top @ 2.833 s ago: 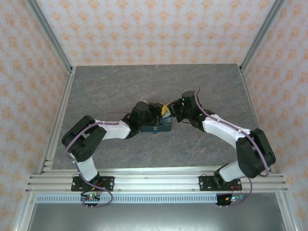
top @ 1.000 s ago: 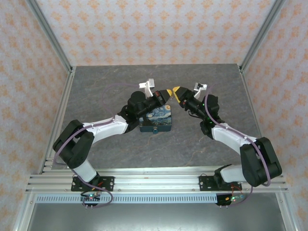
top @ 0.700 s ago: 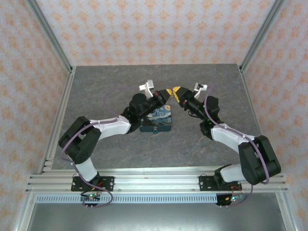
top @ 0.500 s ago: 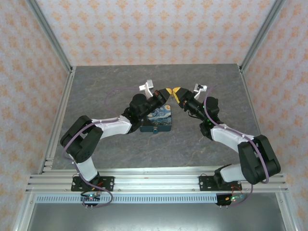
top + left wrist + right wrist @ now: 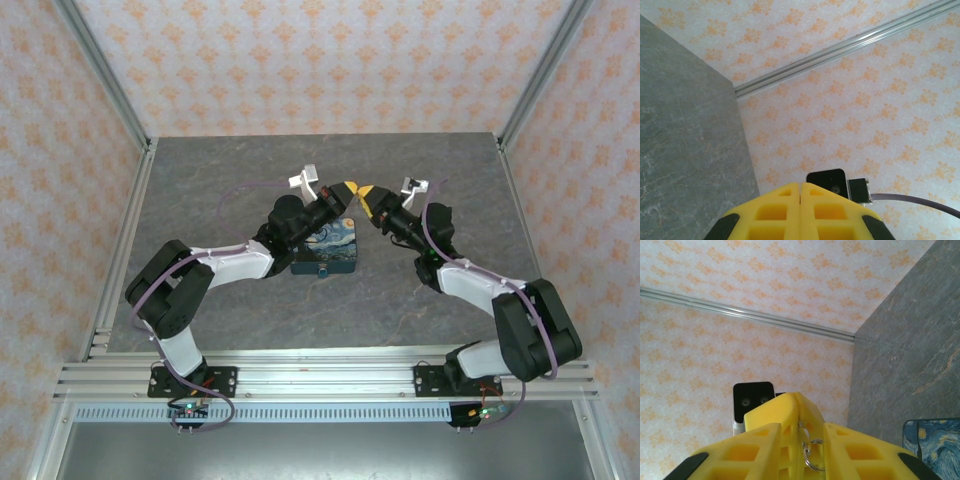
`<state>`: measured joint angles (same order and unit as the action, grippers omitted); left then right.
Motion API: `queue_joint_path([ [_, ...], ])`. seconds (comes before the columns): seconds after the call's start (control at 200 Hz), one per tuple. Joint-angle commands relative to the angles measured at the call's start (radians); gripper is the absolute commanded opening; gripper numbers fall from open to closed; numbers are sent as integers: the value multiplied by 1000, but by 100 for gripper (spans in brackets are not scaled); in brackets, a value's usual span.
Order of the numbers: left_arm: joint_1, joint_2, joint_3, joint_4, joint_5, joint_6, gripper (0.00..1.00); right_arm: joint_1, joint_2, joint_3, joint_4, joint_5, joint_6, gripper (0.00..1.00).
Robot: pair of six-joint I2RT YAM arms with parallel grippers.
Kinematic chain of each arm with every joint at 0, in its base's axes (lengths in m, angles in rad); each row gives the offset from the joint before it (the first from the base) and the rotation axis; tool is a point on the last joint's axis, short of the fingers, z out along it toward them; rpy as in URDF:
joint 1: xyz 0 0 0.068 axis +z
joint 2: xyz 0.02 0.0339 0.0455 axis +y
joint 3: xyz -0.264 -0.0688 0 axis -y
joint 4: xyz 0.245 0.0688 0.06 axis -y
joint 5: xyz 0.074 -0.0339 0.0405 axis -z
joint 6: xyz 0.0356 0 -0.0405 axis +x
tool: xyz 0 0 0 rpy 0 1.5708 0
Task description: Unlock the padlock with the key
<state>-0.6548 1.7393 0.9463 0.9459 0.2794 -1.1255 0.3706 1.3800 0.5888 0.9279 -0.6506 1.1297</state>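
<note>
Right pincer [image 5: 807, 429] closing on key ring [image 5: 811, 460], held aloft by left pincer [image 5: 800, 189], right pads still apart, above box [image 5: 332, 250], likely for regrasping key

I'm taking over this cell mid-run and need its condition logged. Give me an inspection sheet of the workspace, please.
Surface: grey marbled table, no marks seen.
Job's things: key ring pinched in left gripper; small bluish fitting on painted box, possibly the padlock.
Clutter: nothing seen.
Grippers: left gripper shut on the ring; right still closing around it; both raised, tips close together.
Cables: purple cables along both arms.
Surroundings: orange-patterned walls, aluminium frame.
</note>
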Motion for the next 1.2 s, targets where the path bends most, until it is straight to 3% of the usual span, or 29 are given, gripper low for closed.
queue_joint_path([
  [0.0,-11,14,21,56,-14,-1,0,8,8,20,44,-24,-12,25],
  [0.255,-22,26,23,60,-17,-4,0,14,25,37,45,-14,-7,14],
  [0.365,-24,32,26,59,-16,-5,0,14,27,45,43,-14,-4,0],
  [0.49,-24,28,28,35,-18,-13,0,13,14,41,20,-11,-17,0],
  [0.616,-4,-34,24,-105,-41,6,47,6,-30,25,-73,-23,-81,0],
  [0.716,36,-93,20,-201,-26,22,60,0,-70,17,-163,-40,-145,0],
  [0.961,120,-149,126,-549,170,144,59,-3,-109,8,-251,-94,-220,0],
  [1.196,144,-125,144,-570,349,196,52,-1,-98,12,-238,-130,-191,0],
])
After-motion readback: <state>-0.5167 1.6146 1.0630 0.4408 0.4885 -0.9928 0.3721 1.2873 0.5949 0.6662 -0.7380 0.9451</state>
